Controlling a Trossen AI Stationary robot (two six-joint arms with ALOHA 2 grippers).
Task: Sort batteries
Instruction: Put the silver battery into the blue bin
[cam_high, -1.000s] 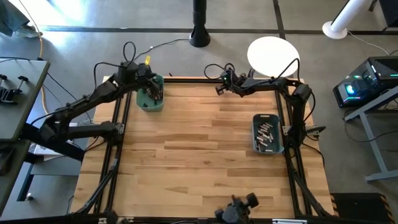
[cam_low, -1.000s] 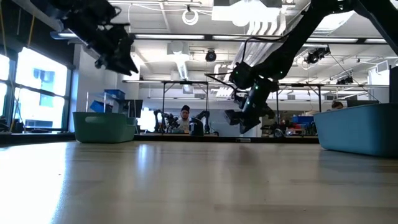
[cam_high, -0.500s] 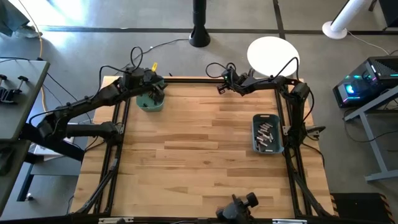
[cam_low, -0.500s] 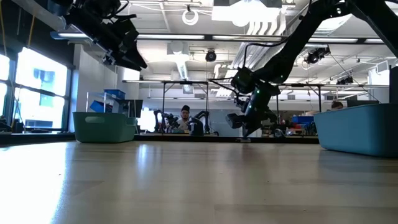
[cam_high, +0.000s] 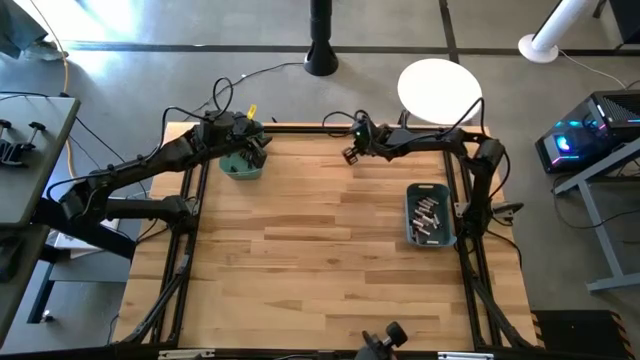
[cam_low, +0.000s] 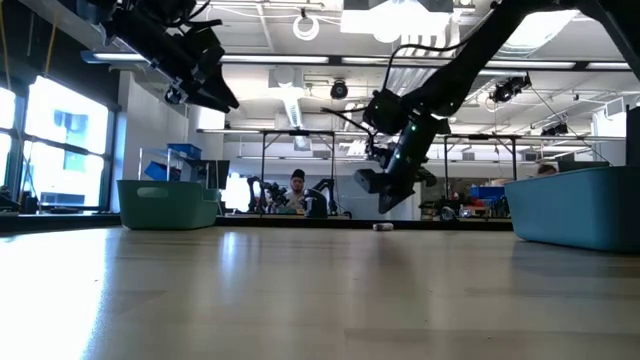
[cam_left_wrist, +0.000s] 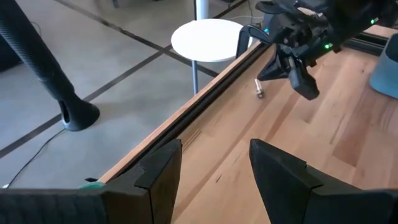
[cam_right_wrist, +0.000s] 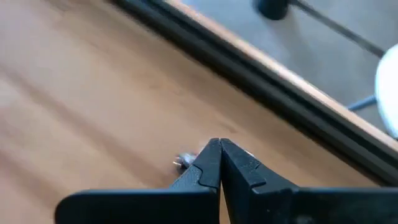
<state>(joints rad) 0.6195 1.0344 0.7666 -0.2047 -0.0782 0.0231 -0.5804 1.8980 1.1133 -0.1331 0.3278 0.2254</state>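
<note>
- High: left gripper (cam_high: 255, 143) over green bin (cam_high: 241, 166); right gripper (cam_high: 352, 153) near the table's far edge; blue bin (cam_high: 430, 215) holds batteries (cam_high: 428, 214).
- Low: right gripper above 1 loose cell (cam_low: 382, 226), not touching.
- Left wrist: own fingers (cam_left_wrist: 283, 180) apart, nothing between them.
- Right wrist: jaws pressed together, empty; cell just beside the tips.
- Risk: closed tips could nudge the cell; round, likely rolls toward the rail.
</note>
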